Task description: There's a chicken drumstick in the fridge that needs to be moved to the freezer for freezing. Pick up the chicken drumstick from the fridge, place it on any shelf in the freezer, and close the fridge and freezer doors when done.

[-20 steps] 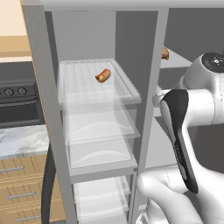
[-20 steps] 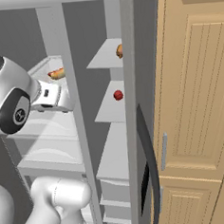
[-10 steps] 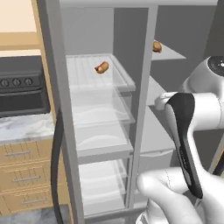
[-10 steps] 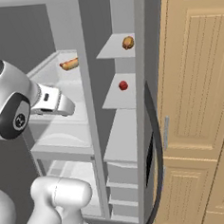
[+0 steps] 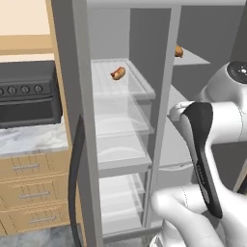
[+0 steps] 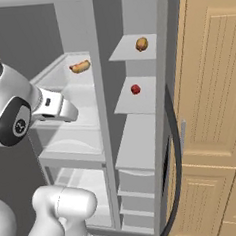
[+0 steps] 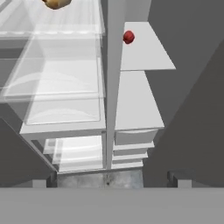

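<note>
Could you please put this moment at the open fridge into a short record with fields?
chicken drumstick: lying on the top opaque shelf of the freezer
hot dog: on the top glass shelf of the fridge
red item: on the second freezer shelf, one below the drumstick
gripper: open, holding nothing, facing the shelves from outside
fridge door: open
freezer door: open
left to do: closing both doors
</note>
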Controlling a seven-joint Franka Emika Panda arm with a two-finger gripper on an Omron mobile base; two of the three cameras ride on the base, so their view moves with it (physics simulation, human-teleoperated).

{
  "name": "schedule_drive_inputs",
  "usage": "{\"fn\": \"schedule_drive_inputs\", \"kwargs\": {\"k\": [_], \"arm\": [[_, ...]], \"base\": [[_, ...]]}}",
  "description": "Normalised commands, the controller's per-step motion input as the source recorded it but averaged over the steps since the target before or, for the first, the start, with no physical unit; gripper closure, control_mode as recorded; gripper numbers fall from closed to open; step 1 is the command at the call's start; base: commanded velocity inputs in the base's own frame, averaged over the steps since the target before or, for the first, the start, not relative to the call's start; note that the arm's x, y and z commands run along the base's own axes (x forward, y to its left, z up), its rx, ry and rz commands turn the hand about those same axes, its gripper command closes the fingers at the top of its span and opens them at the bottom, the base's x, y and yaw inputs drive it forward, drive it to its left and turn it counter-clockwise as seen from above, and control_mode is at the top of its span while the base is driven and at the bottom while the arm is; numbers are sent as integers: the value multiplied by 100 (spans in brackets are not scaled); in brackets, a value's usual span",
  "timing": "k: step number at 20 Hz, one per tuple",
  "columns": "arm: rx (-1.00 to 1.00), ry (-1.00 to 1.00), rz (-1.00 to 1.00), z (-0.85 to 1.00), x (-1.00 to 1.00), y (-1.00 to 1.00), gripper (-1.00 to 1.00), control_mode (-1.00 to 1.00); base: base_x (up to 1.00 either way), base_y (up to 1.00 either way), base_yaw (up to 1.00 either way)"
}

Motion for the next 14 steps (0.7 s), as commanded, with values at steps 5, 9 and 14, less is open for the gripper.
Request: {"fn": "schedule_drive_inputs", "kwargs": {"k": [5, 9, 14], "arm": [[0, 0, 0, 0, 0, 0, -100, 100], [0, 0, 0, 0, 0, 0, -100, 100], [0, 0, 0, 0, 0, 0, -100, 100]], "base": [[-54, 11, 0], [-32, 3, 0], [-22, 3, 0]]}}
